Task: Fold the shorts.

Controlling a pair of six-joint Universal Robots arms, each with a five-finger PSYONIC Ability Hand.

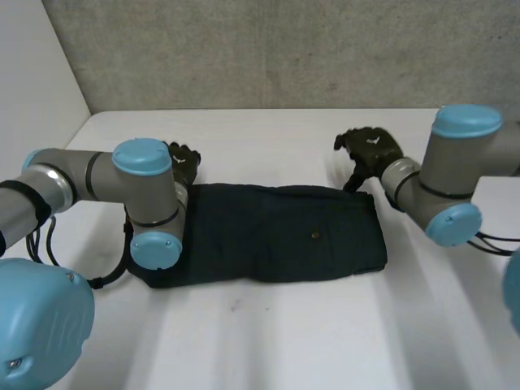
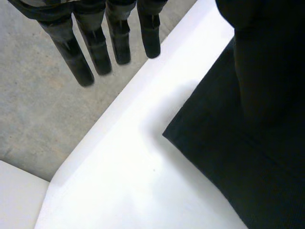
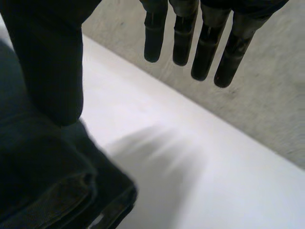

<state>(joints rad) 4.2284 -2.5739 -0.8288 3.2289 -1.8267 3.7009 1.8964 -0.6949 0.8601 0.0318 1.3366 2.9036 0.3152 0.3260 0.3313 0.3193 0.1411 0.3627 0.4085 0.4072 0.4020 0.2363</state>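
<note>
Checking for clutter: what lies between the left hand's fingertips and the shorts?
Only bare white table, seen in the left wrist view, from the open left hand to the shorts.

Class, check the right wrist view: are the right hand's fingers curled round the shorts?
No: the right hand holds its fingers straight, out over the white table and off the dark shorts.

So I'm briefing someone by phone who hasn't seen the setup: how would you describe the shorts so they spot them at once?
Find the white table below the grey wall. Across its middle lie the shorts, a flat, dark, roughly rectangular cloth. Unlike the black left hand and right hand by its far corners, it is fabric with a small button on top.
</note>
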